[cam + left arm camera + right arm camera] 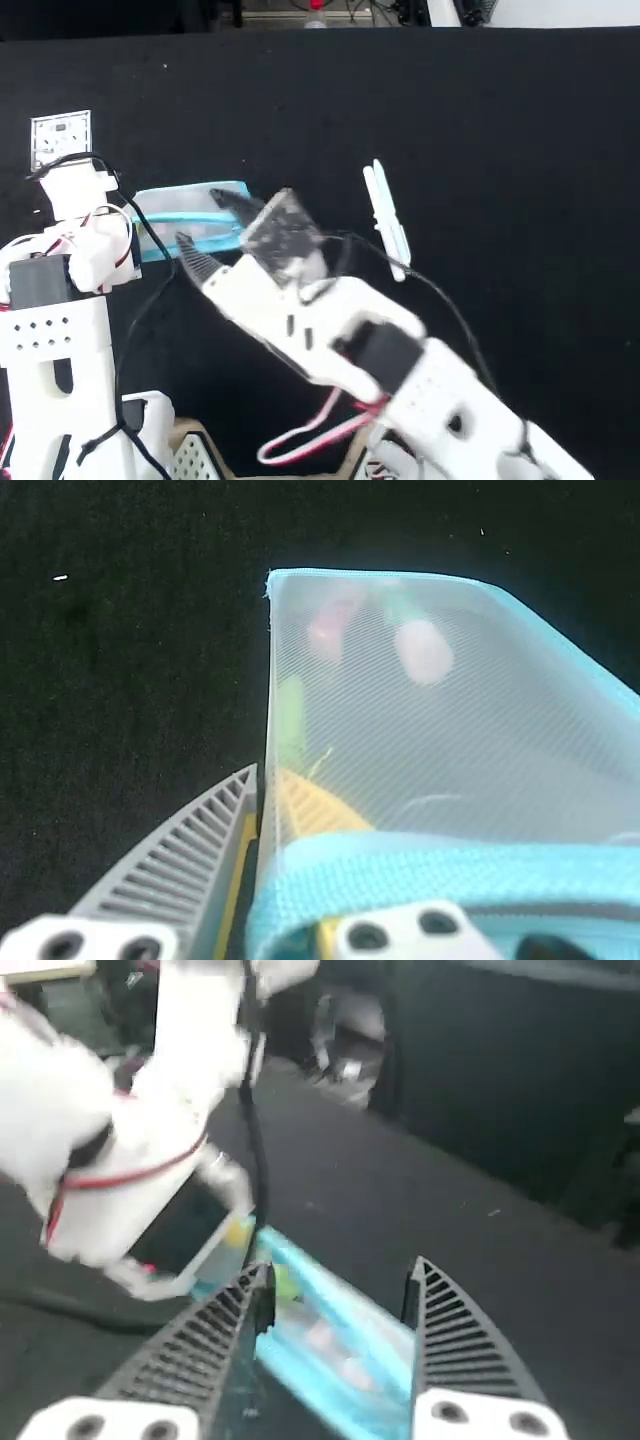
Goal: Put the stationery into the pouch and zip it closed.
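The pouch, clear mesh with light blue trim, lies on the black table at the left. My left gripper is shut on its left end; in the left wrist view the grey finger presses the blue edge of the pouch, and pink, green and white things show blurred through the mesh. My right gripper hangs open over the pouch's right part, one black finger on each side. In the right wrist view the pouch lies between the right gripper's spread fingers. A white pen lies on the table to the right, outside the pouch.
A white square tag sits at the far left behind the left arm. Perforated arm bases and red cables crowd the near edge. The black table stretches away to the right and back.
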Tool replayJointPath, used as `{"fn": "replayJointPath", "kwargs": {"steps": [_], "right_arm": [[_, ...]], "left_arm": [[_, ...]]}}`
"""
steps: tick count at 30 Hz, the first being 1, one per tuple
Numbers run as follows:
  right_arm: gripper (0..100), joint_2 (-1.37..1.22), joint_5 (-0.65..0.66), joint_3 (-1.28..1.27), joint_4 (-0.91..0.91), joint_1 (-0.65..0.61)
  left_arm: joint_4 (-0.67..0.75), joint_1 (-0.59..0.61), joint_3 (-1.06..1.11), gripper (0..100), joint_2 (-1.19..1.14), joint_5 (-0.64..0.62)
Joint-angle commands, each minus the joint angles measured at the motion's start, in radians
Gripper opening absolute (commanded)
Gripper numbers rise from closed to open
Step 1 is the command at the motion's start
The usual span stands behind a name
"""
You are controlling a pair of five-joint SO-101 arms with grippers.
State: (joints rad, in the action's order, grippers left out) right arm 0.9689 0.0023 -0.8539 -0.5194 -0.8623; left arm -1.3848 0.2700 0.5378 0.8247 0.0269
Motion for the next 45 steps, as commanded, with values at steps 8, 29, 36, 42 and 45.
{"fn": "replayJointPath", "kwargs": {"steps": [8, 29, 36, 42, 45], "right_arm": [[20.1, 0.18, -0.005, 0.119, -0.31, 0.555], [15.2, -0.854, -0.005, 0.438, -0.362, 0.69], [14.9, -1.176, 0.054, 0.7, -0.367, 0.786], [14.9, -1.366, 0.153, 0.843, -0.367, 0.798], [14.9, -1.383, 0.157, 0.874, -0.367, 0.798]], "left_arm": [[0.008, 0.013, 0.001, 3, 0.014, -0.012], [0.003, 0.015, 0.002, 3, 0.014, -0.012], [0.003, 0.015, 0.002, 3, 0.014, -0.012], [0.005, 0.015, 0.002, 3, 0.014, -0.012], [0.005, 0.015, 0.002, 3, 0.014, -0.012]]}}
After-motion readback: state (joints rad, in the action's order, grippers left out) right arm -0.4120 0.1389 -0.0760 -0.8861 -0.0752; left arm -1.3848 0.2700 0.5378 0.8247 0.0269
